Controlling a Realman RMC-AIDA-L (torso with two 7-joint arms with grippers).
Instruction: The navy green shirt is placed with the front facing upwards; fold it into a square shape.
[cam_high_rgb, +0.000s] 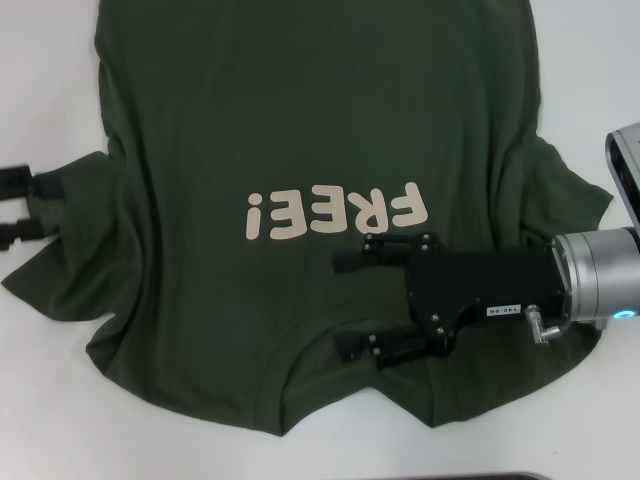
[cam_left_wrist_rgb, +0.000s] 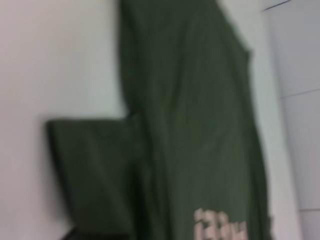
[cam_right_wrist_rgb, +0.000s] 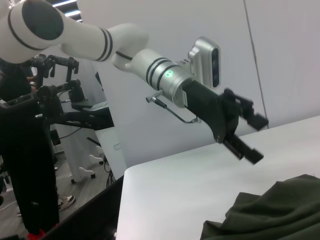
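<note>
**Olive T-shirt spread face-up, both end effectors open at its sides**

At the far left of the head view, the left end effector (cam_high_rgb: 18, 205) sits low over the white worktop (cam_high_rgb: 50, 60), its two black fingers spread apart with nothing between them, tips just at the edge of the shirt's left sleeve. The right wrist view shows this same end effector (cam_right_wrist_rgb: 252, 137) from across the worktop, fingers parted above the bare surface.

The large dark olive-green short-sleeved cotton T-shirt (cam_high_rgb: 310, 110) lies flat across the middle of the worktop, front side up, its cream "FREE!" print (cam_high_rgb: 335, 212) reading upside down from the head camera. The neck end lies nearest the robot, the hem farthest. The cloth is wrinkled around both sleeves. The left wrist view shows the shirt (cam_left_wrist_rgb: 190, 125) with one sleeve spread out on the worktop.

To the right, the right end effector (cam_high_rgb: 345, 305) hovers over the shirt's chest just below the print, black fingers wide apart, gripping nothing.
</note>
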